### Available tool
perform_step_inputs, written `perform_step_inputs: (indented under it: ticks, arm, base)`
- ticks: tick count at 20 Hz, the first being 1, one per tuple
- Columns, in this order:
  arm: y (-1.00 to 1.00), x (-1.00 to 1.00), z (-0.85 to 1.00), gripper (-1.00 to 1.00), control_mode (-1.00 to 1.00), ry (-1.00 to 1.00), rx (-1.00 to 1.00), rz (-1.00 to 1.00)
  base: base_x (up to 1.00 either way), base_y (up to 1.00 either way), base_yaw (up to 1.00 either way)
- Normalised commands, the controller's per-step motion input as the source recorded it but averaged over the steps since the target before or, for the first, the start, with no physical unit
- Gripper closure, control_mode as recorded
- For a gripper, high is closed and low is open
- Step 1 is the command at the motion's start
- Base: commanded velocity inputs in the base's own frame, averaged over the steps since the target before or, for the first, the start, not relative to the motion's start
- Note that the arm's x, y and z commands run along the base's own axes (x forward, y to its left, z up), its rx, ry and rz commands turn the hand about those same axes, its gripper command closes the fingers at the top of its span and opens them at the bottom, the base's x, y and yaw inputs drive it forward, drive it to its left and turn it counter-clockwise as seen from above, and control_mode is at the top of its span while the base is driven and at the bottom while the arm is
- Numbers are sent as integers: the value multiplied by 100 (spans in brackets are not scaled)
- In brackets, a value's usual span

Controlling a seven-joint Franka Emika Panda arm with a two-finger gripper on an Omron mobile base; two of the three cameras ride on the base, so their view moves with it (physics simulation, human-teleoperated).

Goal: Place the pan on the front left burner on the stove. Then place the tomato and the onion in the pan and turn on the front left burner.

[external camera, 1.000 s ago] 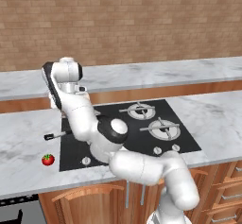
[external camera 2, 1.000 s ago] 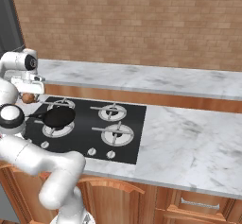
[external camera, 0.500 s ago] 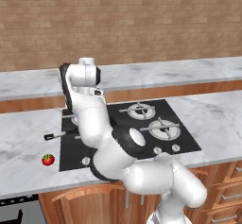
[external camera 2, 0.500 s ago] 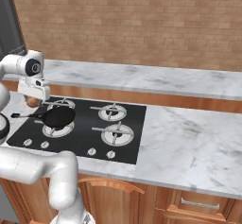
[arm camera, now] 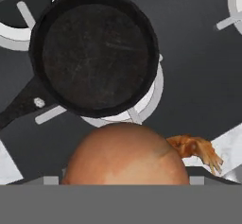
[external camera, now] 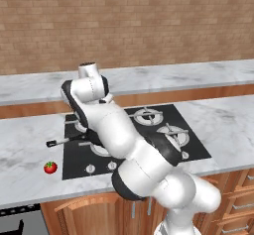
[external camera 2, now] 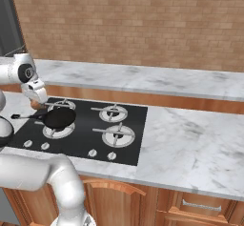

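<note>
Left base view, left to right: tomato [external camera: 49, 167] sits alone on the counter [external camera: 30, 145], off the stove's [external camera: 193, 145] front-left corner. Pan handle tip [external camera: 51, 143] pokes out past the stove's left edge; the arm blocks the rest of the pan.

Right base view: gripper [external camera 2: 37, 98] hangs at the far left over the stove's [external camera 2: 138, 125] back-left part, with a bit of brown onion [external camera 2: 35, 104] showing under it. Pan [external camera 2: 59, 118] sits on the front left burner [external camera 2: 57, 132], handle pointing left. Knobs [external camera 2: 93, 152] run along the stove's front edge.

Hand view: onion [arm camera: 126, 155] fills the bottom centre, right up against the camera, wispy root end to the right. Jaws stand wide around it, so it looks held, fingertips just showing at either side. Pan [arm camera: 94, 53] lies below it, empty, on the burner [arm camera: 146, 100].
</note>
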Motion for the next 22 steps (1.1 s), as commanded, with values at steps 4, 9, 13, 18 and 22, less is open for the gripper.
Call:
perform_step_inputs:
  ticks: [4, 9, 13, 18, 22]
  arm:
    - [-17, 4, 0, 100, -100, -15, -19, -18]
    - [-23, 21, 0, 100, -100, -1, -10, -17]
    - [-26, 34, 0, 100, -100, 1, -2, -14]
    - [-8, 27, 0, 100, -100, 1, -1, -7]
    - [0, 18, 0, 100, -100, 0, 0, -1]
  base:
    - [0, 0, 0]
    - [0, 0, 0]
    - [0, 0, 0]
    - [0, 0, 0]
    - [0, 0, 0]
